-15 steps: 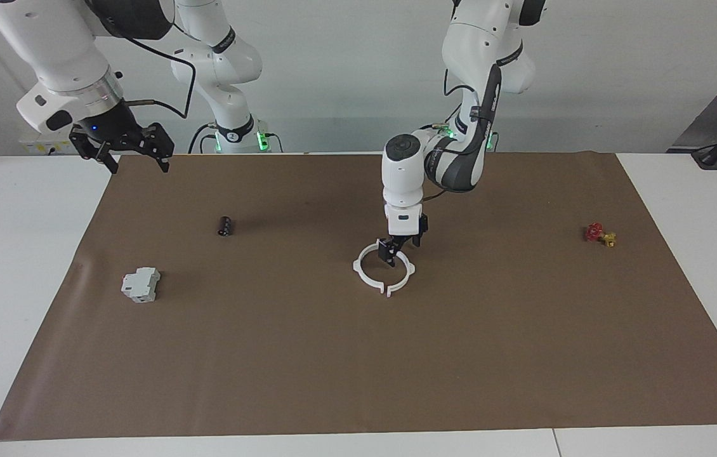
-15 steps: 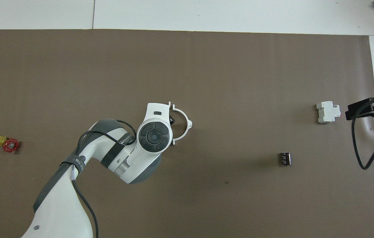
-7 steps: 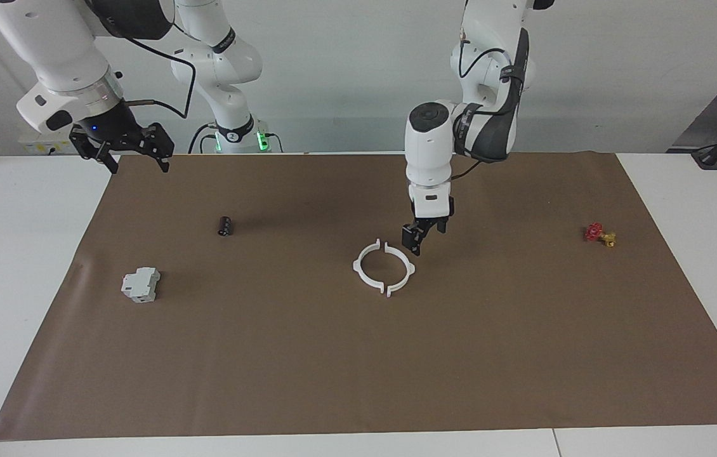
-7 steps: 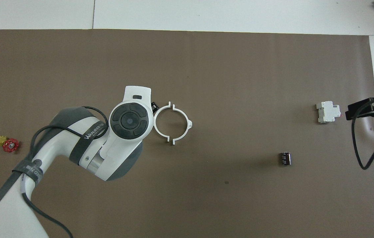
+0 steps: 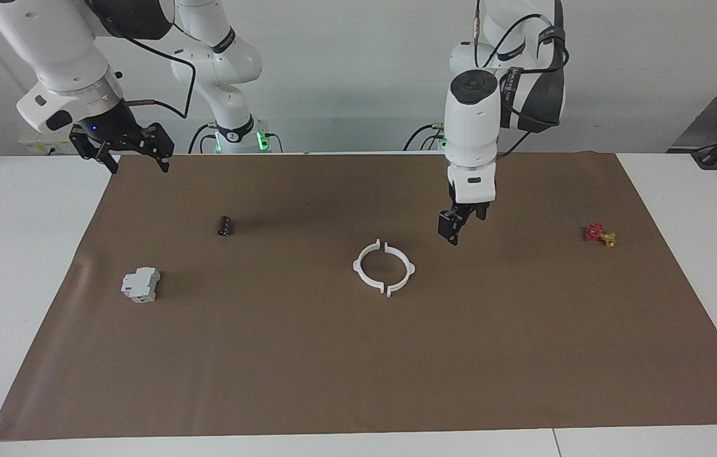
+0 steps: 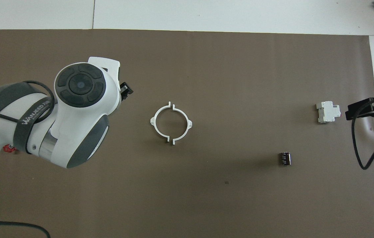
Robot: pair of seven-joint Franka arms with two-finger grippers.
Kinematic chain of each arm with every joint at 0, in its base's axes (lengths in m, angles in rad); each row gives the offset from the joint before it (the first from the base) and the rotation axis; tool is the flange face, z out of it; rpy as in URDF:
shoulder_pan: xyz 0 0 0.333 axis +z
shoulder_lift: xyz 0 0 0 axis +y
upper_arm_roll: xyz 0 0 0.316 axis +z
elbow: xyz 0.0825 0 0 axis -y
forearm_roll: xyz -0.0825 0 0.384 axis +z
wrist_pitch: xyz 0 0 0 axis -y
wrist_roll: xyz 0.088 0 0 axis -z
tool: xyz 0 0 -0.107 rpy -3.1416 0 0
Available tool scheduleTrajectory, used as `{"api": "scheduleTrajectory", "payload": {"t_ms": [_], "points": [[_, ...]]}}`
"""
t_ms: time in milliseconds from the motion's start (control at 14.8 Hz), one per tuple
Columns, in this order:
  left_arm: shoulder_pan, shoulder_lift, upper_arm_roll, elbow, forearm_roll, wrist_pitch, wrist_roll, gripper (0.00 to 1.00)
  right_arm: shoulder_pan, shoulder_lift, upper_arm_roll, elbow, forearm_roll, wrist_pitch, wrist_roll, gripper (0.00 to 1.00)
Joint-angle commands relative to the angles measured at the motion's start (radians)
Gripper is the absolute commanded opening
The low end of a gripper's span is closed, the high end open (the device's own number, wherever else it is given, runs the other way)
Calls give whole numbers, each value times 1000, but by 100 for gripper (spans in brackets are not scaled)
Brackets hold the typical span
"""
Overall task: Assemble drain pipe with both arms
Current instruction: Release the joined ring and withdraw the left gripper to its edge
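Note:
The drain pipe (image 5: pixel 384 267) lies on the brown mat as two white half-ring arcs facing each other, with small gaps where their ends meet; it also shows in the overhead view (image 6: pixel 171 123). My left gripper (image 5: pixel 463 223) hangs empty and open above the mat, beside the ring toward the left arm's end; only a bit of it (image 6: pixel 125 91) shows past the arm in the overhead view. My right gripper (image 5: pixel 139 169) is open and empty, and waits raised over the mat's edge at the right arm's end; it also shows in the overhead view (image 6: pixel 359 110).
A grey-white box (image 5: pixel 141 284) and a small black cylinder (image 5: pixel 224 226) lie on the brown mat (image 5: pixel 358 381) toward the right arm's end. A red and yellow valve (image 5: pixel 598 234) lies toward the left arm's end.
My left gripper has let go at the ring, risen and drawn away toward the left arm's end. Both arcs stay on the mat. The right arm has not moved.

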Motion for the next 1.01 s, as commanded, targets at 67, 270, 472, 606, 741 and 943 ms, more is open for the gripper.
{"api": "scheduleTrajectory", "payload": {"t_ms": [67, 270, 472, 606, 741, 943], "points": [[110, -91, -10, -9, -2, -75, 214, 100, -11, 0, 9, 3, -3, -13, 22, 100], [210, -174, -8, -12, -60, -163, 469, 100, -11, 0, 9, 3, -3, -13, 22, 100], [246, -182, -8, -12, -60, -196, 563, 100, -11, 0, 9, 3, -3, -13, 22, 100], [294, -182, -10, -19, -60, -199, 670, 100, -11, 0, 9, 3, -3, -13, 22, 100], [361, -183, -13, -30, -62, -193, 829, 100, -11, 0, 9, 3, -3, -13, 22, 100], [408, -203, -10, -68, -62, -188, 957, 100, -11, 0, 9, 3, -3, -13, 22, 100]]}}
